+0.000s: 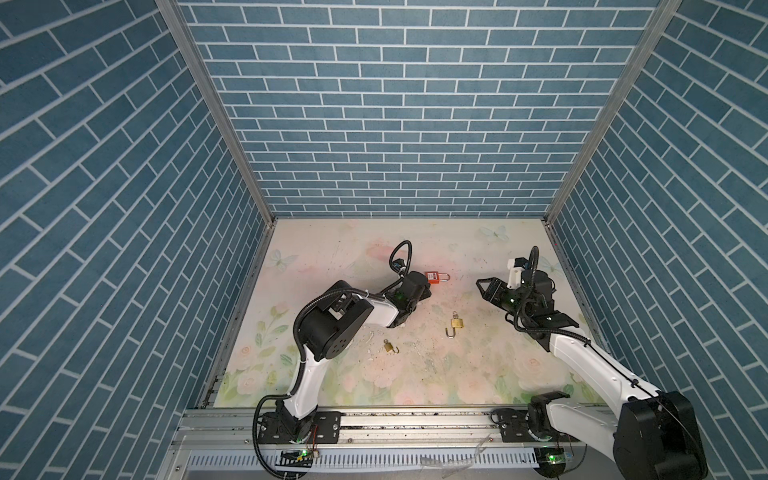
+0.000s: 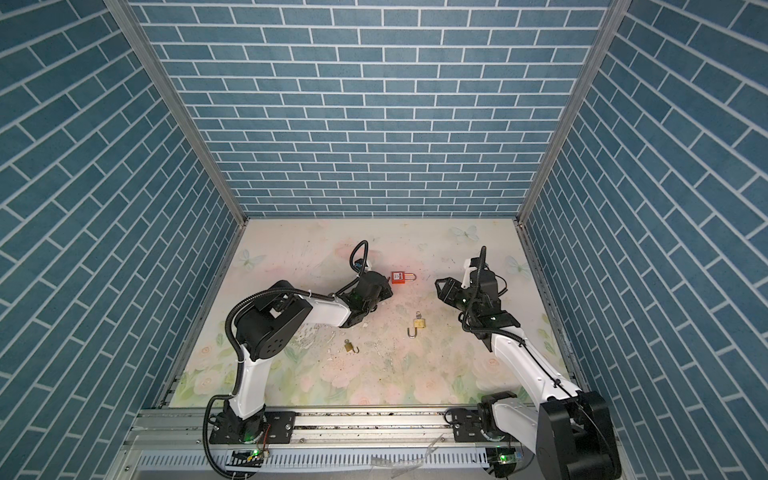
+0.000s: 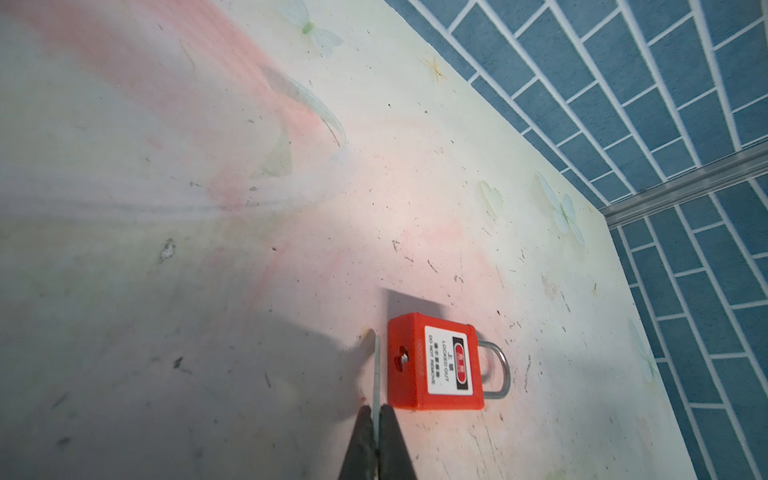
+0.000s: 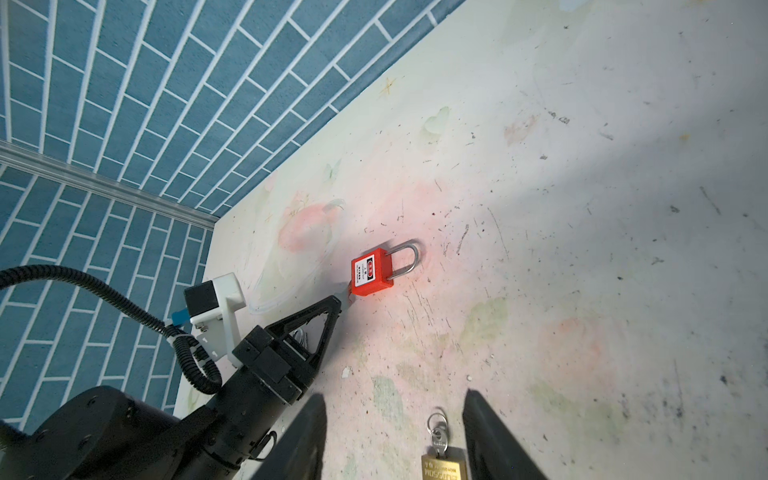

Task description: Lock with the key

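Nearest the arm bases lie a small brass padlock [image 1: 390,347] and, farther in, a larger brass padlock [image 1: 456,323]. Both have open shackles and neither is touched. The right gripper [image 4: 395,397] hangs near the larger one, its jaws apart and empty. Farthest in, the left gripper [image 3: 376,419] is clamped on the key [image 3: 377,365]. The blade runs alongside the base of the red padlock [image 3: 436,365], just beside the keyhole [image 3: 402,360] and not in it. The step in hand appears to be insertion. The blade should be swung to face the slot, then advanced slowly. The loose body may slide.
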Controlling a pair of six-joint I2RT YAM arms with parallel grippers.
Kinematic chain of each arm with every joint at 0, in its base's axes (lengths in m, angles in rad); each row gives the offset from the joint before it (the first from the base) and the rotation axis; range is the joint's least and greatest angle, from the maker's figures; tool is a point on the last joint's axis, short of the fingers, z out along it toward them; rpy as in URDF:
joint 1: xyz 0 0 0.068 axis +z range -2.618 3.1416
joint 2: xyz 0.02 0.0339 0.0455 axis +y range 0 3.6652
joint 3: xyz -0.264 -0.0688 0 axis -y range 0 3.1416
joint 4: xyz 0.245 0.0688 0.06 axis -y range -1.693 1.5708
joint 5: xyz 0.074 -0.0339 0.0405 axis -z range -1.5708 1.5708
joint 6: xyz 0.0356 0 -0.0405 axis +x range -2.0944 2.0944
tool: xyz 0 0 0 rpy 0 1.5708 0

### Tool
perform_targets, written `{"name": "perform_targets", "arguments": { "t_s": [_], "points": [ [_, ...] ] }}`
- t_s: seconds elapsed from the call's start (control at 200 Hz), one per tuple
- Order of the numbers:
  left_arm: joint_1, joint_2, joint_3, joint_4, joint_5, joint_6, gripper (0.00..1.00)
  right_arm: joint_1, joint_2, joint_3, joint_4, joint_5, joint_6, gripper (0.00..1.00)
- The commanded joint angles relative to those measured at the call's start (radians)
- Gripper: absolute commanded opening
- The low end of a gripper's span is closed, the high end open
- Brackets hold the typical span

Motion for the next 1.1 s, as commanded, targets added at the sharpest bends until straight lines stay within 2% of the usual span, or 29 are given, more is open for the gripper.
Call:
{"name": "perform_targets", "arguments": {
  "t_s": [0.0,0.55,0.795,1.095],
  "points": [
    [-0.003,0.038,0.038,0.013,-0.017,-0.017,0.0,-0.005,-0.01,-0.003,-0.016,-0.008,-0.03,0.54],
    [-0.004,0.072,0.063,0.008,-0.01,-0.022,0.0,-0.014,-0.004,0.005,-0.02,-0.007,-0.036,0.53],
    [-0.001,0.087,0.068,0.014,-0.004,-0.026,0.12,-0.016,-0.004,0.005,-0.022,-0.011,-0.034,0.53],
    [0.0,0.09,0.069,0.015,0.0,-0.023,0.16,-0.017,0.002,0.009,-0.02,-0.015,-0.033,0.53]
  ]
}}
